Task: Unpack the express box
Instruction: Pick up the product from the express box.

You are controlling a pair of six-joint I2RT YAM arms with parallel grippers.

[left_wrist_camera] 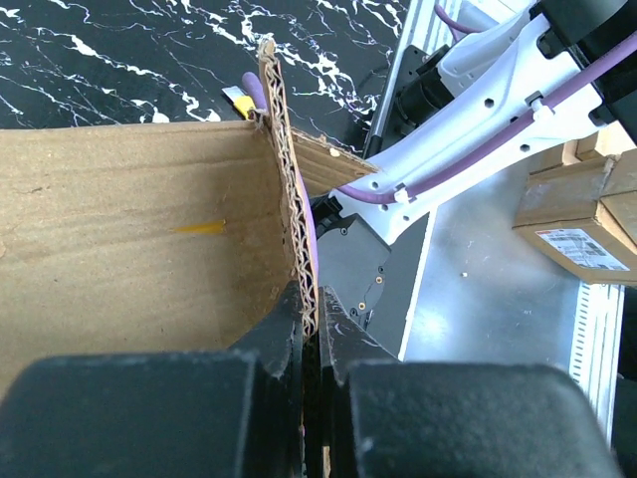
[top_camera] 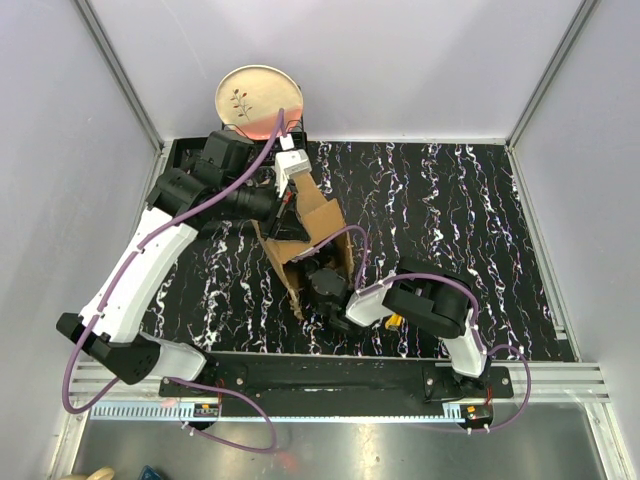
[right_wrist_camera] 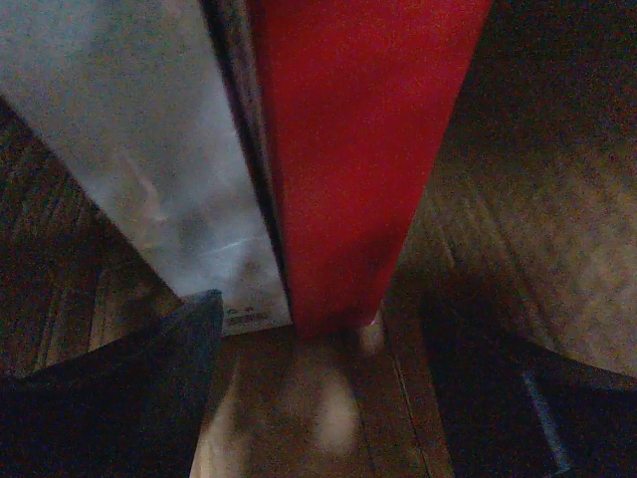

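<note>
Black white-veined worktop [top_camera: 450, 220], grey walls round it. Left of centre on worktop: express box [top_camera: 325, 212], open, flaps up. L gripper [left_wrist_camera: 311, 339]: jaws closed on edge of box's cardboard wall, corrugation pinched tight. R gripper [right_wrist_camera: 328, 398] down inside box: jaws wide apart, red pkg [right_wrist_camera: 358, 149] upright btwn them, contact unclear; pale grey pkg [right_wrist_camera: 149, 149] just beside red one.

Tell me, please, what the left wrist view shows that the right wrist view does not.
Only the left wrist: the left hand shut on the box's wall edge, the right arm, the marbled table. Only the right wrist: a red pack between the open right hand's fingers, a pale pack beside it. Both: the box's brown cardboard.
</note>
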